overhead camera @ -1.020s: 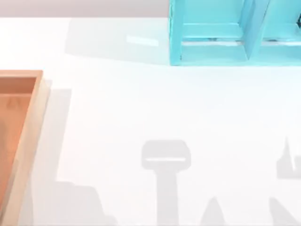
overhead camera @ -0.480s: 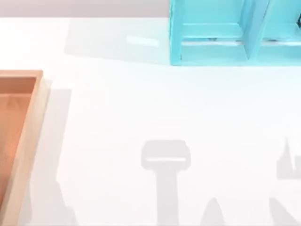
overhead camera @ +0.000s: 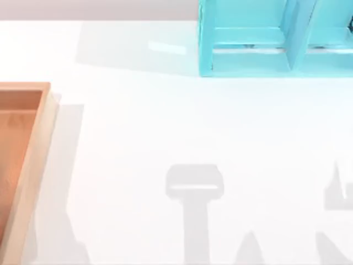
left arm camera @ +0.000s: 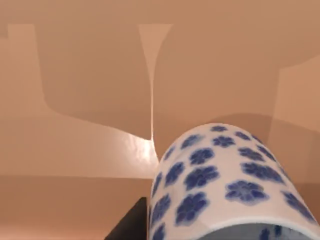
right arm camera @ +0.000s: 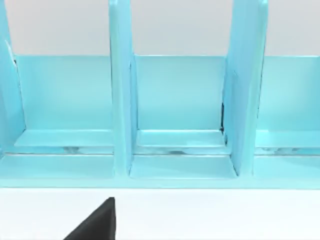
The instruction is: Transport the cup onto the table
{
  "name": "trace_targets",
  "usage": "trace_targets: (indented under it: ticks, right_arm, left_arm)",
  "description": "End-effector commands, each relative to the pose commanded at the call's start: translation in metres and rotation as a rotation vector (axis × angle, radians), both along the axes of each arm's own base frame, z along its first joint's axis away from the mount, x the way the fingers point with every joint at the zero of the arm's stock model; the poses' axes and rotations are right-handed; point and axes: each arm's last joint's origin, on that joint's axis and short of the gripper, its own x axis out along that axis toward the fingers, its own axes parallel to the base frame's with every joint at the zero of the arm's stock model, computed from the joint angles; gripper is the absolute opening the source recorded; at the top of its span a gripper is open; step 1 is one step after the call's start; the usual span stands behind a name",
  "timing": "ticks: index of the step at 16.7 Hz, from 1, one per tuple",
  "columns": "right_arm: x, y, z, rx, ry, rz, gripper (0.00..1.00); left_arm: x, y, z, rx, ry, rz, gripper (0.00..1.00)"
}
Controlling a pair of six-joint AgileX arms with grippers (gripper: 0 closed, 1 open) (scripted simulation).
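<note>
Left gripper (left arm camera: 220, 231) is pinching the cup (left arm camera: 225, 180): one dark finger (left arm camera: 131, 226) lies against the cup's side, and the white cup with blue flowers sits close before the left wrist camera, above the orange-brown floor of the wooden tray (left arm camera: 90, 75). It casts a shadow on that floor and does not rest on the white table (overhead camera: 165, 121).

In the top view the tray (overhead camera: 38, 143) lies at the table's left edge and the turquoise shelf (overhead camera: 248, 61) stands at the far right. The grey arm shadow (overhead camera: 55, 237) beside the tray is much narrower than a second ago, when it spread far toward the middle; since half a second ago it has hardly changed. The T-shaped shadow (overhead camera: 194, 187) in the middle has not shifted.

Right gripper (right arm camera: 95, 225) hangs over the table, facing the shelf's compartments (right arm camera: 180, 100); whether it is spread or pressed together I cannot tell.
</note>
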Motion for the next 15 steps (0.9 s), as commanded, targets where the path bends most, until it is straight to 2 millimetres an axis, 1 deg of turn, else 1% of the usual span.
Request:
trace_targets:
  ticks: [8, 9, 15]
  right_arm:
    - [0.0000, 0.0000, 0.0000, 0.000, 0.000, 0.000, 1.00]
    - [0.0000, 0.0000, 0.0000, 0.000, 0.000, 0.000, 1.00]
    - [0.0000, 0.0000, 0.0000, 0.000, 0.000, 0.000, 1.00]
  left_arm:
    - [0.0000, 0.0000, 0.0000, 0.000, 0.000, 0.000, 0.02]
    - [0.0000, 0.0000, 0.0000, 0.000, 0.000, 0.000, 0.00]
    - [0.0000, 0.0000, 0.0000, 0.000, 0.000, 0.000, 0.00]
